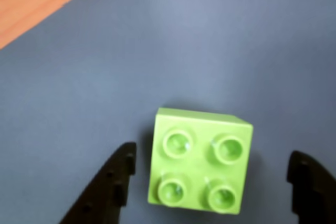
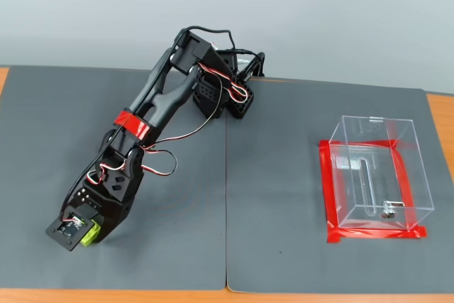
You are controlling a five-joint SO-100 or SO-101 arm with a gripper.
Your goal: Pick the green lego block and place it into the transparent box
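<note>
Green lego block [image 1: 199, 161]: it sits studs-up on the grey mat [image 1: 173, 45], and in the wrist view it lies between the two black fingers [image 1: 118, 182], closer to the finger on the view's left than to the one on the right. Neither finger touches it, so the gripper [image 1: 212, 182] is spread wider than the brick and holds nothing. In the fixed view only a sliver of lime [image 2: 90, 232] shows under the arm's head, near the front left corner of the surface.

Judging by its look, the brick is hard moulded plastic, hollow and very light, stiff enough to take a firm squeeze without harm. Its side walls are smooth and glossy, so they may slip if pinched at an angle or near a corner. The best hold is probably across two opposite flat sides, low on the body rather than on the studs. The brick sits slightly rotated against the line of the fingers, so a small wrist turn or centring would help; otherwise the nearer finger may push it askew as they close.

The transparent box [image 2: 376, 175] stands well apart on the right of the fixed view, open at the top and edged by red tape [image 2: 331, 189], with thin clear walls that a carried brick should clear from above.
</note>
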